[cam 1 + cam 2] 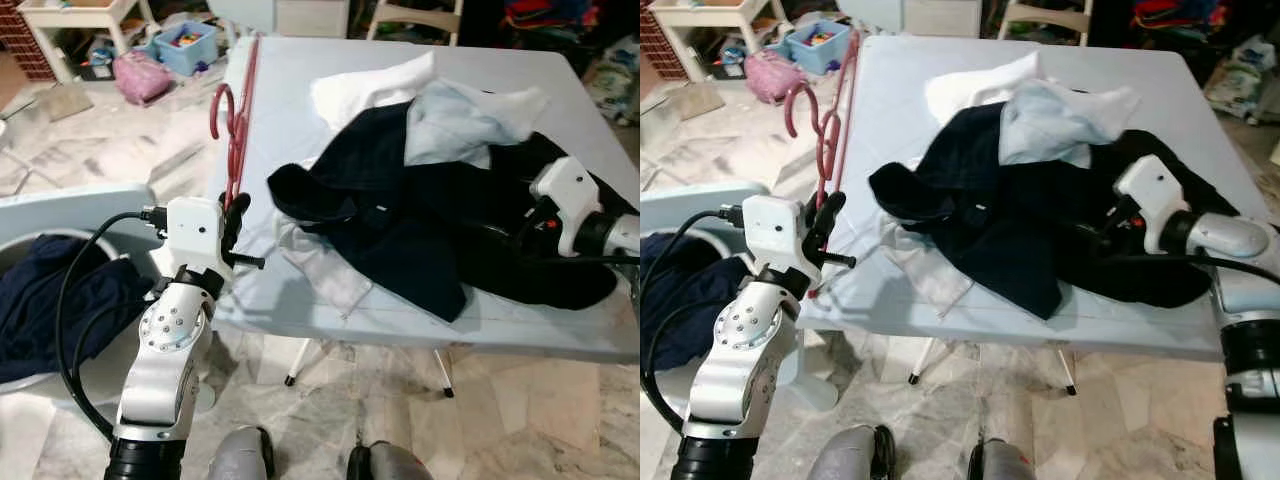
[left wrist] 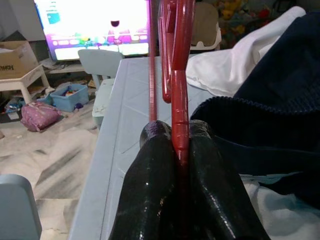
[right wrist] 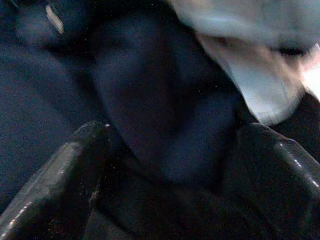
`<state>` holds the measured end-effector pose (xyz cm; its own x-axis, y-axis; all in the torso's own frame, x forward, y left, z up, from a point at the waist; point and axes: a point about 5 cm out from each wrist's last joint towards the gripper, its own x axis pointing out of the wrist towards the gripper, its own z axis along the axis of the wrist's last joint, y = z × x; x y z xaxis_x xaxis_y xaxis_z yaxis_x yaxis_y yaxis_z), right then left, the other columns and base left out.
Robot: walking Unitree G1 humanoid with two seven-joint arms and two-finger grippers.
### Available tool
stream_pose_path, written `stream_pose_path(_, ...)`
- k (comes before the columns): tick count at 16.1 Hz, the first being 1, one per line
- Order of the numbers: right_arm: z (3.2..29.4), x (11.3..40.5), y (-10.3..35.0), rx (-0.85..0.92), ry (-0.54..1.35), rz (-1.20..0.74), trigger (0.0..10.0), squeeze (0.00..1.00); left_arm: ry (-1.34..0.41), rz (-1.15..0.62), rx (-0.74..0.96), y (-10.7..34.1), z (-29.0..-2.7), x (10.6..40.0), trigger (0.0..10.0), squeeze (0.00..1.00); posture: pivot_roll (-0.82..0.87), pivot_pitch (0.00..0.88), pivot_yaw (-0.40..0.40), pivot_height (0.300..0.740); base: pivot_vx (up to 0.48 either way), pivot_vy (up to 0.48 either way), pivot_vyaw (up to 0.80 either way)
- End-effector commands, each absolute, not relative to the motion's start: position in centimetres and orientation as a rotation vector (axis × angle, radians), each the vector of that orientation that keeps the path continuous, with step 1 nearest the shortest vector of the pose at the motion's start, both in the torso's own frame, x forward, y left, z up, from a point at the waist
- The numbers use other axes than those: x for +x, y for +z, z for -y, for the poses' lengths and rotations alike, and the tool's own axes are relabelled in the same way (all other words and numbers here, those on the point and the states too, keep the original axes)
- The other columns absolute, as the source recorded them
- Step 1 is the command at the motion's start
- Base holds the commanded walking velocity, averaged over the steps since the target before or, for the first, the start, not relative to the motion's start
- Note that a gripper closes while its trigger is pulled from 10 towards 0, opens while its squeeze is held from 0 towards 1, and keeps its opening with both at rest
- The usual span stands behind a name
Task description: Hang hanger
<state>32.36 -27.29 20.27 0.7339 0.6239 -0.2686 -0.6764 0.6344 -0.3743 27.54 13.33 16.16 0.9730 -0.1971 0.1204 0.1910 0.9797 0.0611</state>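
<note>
A red hanger [image 1: 237, 120] stands up along the left edge of the pale blue table [image 1: 500, 70], its hook curling to my left. My left gripper [image 1: 236, 208] is shut on the hanger's lower part; in the left wrist view the two black fingers [image 2: 155, 165] pinch the red bar [image 2: 180, 100]. A dark navy garment [image 1: 420, 230] lies heaped on the table with a light blue shirt [image 1: 455, 125] and a white cloth [image 1: 370, 85]. My right gripper [image 1: 525, 228] moves over the navy garment at the right, fingers [image 3: 75, 165] spread open with dark cloth between them.
A white tub [image 1: 100, 205] holding navy clothes stands on a pale blue chair to my left. Beyond it lie a pink bag [image 1: 140, 75], a blue bin [image 1: 185, 45] and a small white table [image 1: 75, 15]. A chair [image 1: 415, 15] stands behind the table.
</note>
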Motion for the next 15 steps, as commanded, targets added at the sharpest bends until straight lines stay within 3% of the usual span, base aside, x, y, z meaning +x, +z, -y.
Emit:
stream_pose_path(1, 26.1, 31.9, 21.0, -0.375, 0.788, -0.039, 10.0, 0.95, -0.186, 0.045, 0.047, 14.6, -13.4, 27.5, 10.0, 0.00, 0.00, 0.116, -0.009, 0.740, 0.000, 0.000, 0.00)
stream_pose_path(2, 25.6, 31.8, 20.8, -0.345, 0.793, -0.020, 10.0, 0.85, -0.178, 0.048, 0.045, 14.6, -13.5, 27.5, 10.0, 0.00, 0.00, 0.116, -0.009, 0.740, 0.000, 0.000, 0.00)
stream_pose_path(3, 23.5, 31.1, 19.3, -0.257, 0.779, 0.027, 10.0, 0.21, -0.173, 0.054, 0.040, 14.8, -13.4, 27.5, 10.0, 0.00, 0.00, 0.115, -0.012, 0.740, 0.000, 0.000, 0.00)
stream_pose_path(4, 22.8, 30.8, 18.7, -0.233, 0.771, 0.037, 10.0, 0.21, -0.173, 0.055, 0.040, 14.8, -13.3, 27.5, 10.0, 0.00, 0.00, 0.115, -0.012, 0.740, 0.000, 0.000, 0.00)
stream_pose_path(5, 21.6, 30.1, 17.8, -0.199, 0.772, 0.050, 10.0, 0.00, -0.176, 0.053, 0.040, 14.8, -13.2, 27.4, 10.0, 0.00, 0.00, 0.115, -0.012, 0.740, 0.000, 0.000, 0.00)
stream_pose_path(7, 19.7, 30.0, 15.9, -0.092, 0.571, 0.093, 10.0, 0.00, -0.194, 0.045, 0.040, 14.7, -13.1, 27.5, 10.0, 0.00, -0.01, 0.119, 0.012, 0.740, 0.000, 0.000, 0.00)
stream_pose_path(9, 18.6, 29.2, 14.7, -0.090, 0.550, 0.069, 10.0, 0.00, -0.209, 0.050, 0.038, 14.8, -12.7, 27.9, 10.0, 0.00, -0.02, 0.117, 0.014, 0.740, 0.000, 0.000, 0.00)
stream_pose_path(15, 19.4, 29.9, 13.7, 0.006, 0.168, 0.079, 10.0, 0.00, -0.205, 0.053, 0.036, 14.8, -12.6, 27.7, 10.0, 0.00, 0.00, 0.111, -0.014, 0.740, -0.306, 0.000, 0.00)
